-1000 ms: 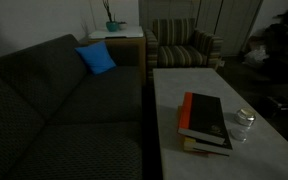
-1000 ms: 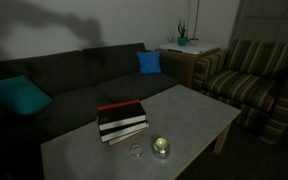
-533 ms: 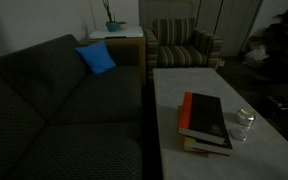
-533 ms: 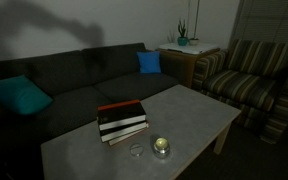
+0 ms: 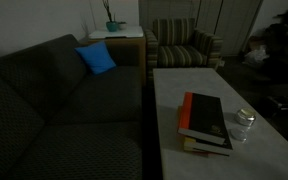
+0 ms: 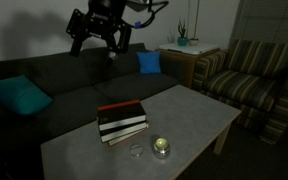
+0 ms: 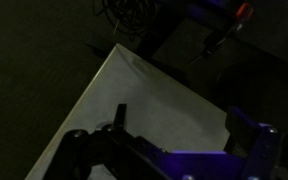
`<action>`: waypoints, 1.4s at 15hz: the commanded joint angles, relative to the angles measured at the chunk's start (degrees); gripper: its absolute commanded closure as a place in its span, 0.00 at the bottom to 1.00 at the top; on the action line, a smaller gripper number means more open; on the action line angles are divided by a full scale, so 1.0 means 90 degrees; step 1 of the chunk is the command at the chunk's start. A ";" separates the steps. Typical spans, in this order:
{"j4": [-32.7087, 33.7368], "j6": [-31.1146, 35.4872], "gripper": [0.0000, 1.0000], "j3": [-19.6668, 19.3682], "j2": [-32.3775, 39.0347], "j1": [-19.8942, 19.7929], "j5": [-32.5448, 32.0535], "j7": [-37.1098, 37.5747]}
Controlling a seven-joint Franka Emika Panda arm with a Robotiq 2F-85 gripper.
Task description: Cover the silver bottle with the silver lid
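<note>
The silver bottle (image 6: 162,147) (image 5: 244,121) is a small shiny container standing on the pale table (image 6: 199,115) (image 5: 184,85), beside a stack of books. A small round silver lid (image 6: 136,151) lies on the table just beside it, apart from it. My gripper (image 6: 94,42) hangs high over the table, far above and behind the books. In the wrist view the gripper (image 7: 184,125) is open with nothing between its two fingers (image 7: 121,113), and only bare table (image 7: 134,95) shows under it. Bottle and lid are out of the wrist view.
A red-and-black book stack (image 6: 121,120) (image 5: 206,122) lies on the table next to the bottle. A dark sofa (image 6: 74,85) with blue cushions (image 6: 149,62) runs along the table. A striped armchair (image 6: 249,80) and a side table with a plant (image 6: 182,42) stand beyond.
The arm and gripper now show at the top of an exterior view, where only a shadow showed before. Bottle, lid and books have not moved.
</note>
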 commanded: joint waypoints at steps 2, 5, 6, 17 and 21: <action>0.0220 -0.0005 0.00 0.0272 0.0497 -0.0345 0.0040 -0.0176; 0.0380 -0.0011 0.00 0.0291 0.0668 -0.0396 0.0052 -0.0231; 0.0405 -0.0014 0.00 0.0298 0.0664 -0.0394 0.0053 -0.0232; 0.1024 0.1607 0.00 0.0664 0.2530 -0.0519 0.0692 0.0800; 0.1049 0.1757 0.00 0.0738 0.2797 -0.0537 0.0530 0.0820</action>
